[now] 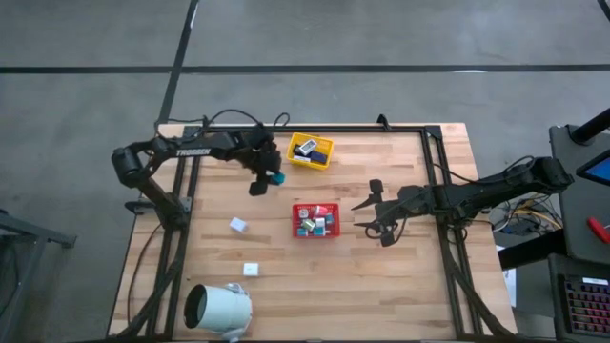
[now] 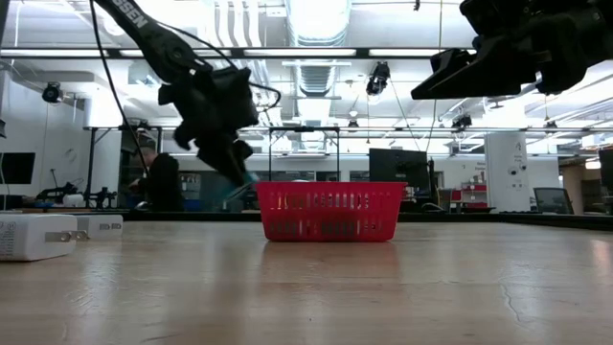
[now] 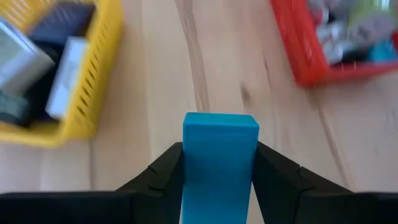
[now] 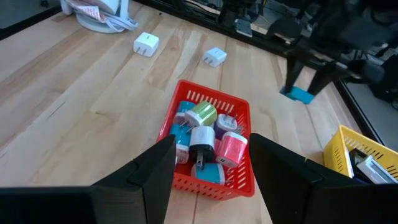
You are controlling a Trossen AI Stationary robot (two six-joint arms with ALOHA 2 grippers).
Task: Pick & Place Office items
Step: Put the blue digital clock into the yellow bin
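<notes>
My left gripper, arm lettered "TROSSEN", clamps a teal block at the red tray's ten o'clock; right gripper waits, fingers wide.

The red tray sits mid-table, with the yellow tray behind it. Two loose pieces lie to its left, beyond them a cylinder.

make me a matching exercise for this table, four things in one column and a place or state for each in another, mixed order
Things:
1. teal block
2. red tray
3. yellow tray
4. white cylinder

Places or states:
A. lying on its side at the near edge of the table
B. gripped in the left end effector
C. full of small coloured pieces, beside the open right end effector
D. at the far edge, holding a few items

Pairs: 1-B, 2-C, 3-D, 4-A
</notes>
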